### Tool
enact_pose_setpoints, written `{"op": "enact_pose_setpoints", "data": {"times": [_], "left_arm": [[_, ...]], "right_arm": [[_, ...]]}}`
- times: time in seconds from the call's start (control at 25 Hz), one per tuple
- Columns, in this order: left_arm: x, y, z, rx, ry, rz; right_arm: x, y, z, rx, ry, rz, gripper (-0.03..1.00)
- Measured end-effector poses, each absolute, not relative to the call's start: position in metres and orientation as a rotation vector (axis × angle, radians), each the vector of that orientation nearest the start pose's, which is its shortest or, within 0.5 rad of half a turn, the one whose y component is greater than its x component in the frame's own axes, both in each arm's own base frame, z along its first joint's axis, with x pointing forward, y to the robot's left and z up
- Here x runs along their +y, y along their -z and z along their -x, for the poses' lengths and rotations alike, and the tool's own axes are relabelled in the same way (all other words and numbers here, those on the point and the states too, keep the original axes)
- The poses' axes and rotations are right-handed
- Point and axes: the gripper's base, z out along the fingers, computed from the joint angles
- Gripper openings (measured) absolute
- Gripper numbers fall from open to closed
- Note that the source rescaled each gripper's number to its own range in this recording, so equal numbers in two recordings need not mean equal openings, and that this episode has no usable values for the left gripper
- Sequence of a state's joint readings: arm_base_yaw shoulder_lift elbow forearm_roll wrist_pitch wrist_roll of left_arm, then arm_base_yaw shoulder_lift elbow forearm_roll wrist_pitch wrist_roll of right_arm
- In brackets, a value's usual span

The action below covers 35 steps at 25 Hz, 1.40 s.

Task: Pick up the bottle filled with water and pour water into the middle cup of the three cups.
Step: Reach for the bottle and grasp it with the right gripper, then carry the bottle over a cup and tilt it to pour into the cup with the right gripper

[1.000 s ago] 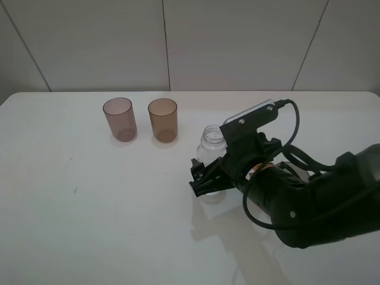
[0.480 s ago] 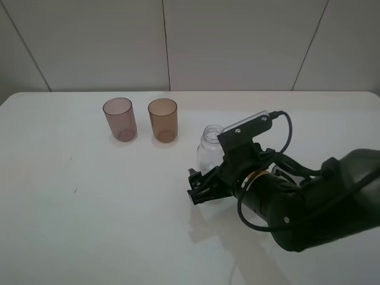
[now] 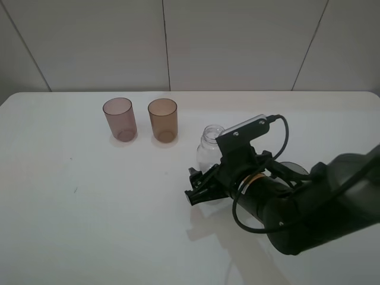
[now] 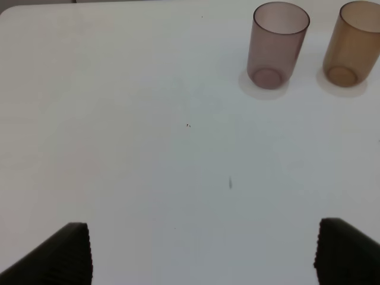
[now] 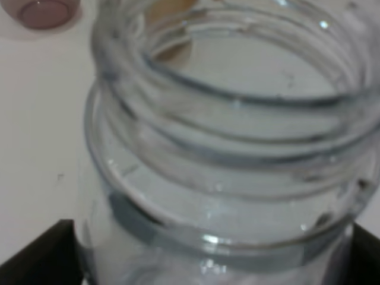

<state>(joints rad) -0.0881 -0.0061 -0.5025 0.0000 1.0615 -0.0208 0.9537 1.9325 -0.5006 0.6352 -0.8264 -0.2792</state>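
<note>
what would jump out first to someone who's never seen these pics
The bulky black right arm fills the lower right of the high view, its right pincer set around the clear uncapped bottle. In the right wrist view, the bottle's wide threaded neck takes up nearly the whole picture. Further back and to the left on the white table, a pinkish-mauve cup and the amber cup stand side by side, apart.

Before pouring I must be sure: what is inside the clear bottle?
The bottle has an open neck with no cap; the inside looks clear. Its lower body is partly covered by the right fingers, so a water level cannot be seen.
</note>
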Motion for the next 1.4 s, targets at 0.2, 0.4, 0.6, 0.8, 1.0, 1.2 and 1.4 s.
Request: {"op": "enact_pose_setpoints", "data": {"times": [0.2,0.4,0.6,0.8,1.0,1.2,1.4], "left_arm": [[0.001,-0.278,0.006,2.036,0.068,-0.068],[0.001,-0.278,0.006,2.036,0.068,-0.068],[0.001,-0.278,0.006,2.036,0.068,-0.068],[0.001,-0.278,0.006,2.036,0.068,-0.068],[0.001,-0.278,0.006,2.036,0.068,-0.068],[0.001,-0.278,0.006,2.036,0.068,-0.068],[0.001,-0.278,0.006,2.036,0.068,-0.068]], "right_arm": [[0.206,-0.084,-0.195,2.057,-0.169,0.561,0.01],[0.206,-0.086,-0.195,2.053,-0.167,0.572,0.01],[0.208,-0.112,-0.193,2.016,-0.185,0.641,0.01],[0.213,-0.152,-0.198,2.012,-0.235,0.728,0.01],[0.212,-0.171,-0.216,2.126,-0.309,0.821,0.0],[0.21,-0.193,-0.243,2.133,-0.301,0.974,0.0],[0.204,-0.219,-0.271,2.096,-0.206,1.027,0.0]]}}
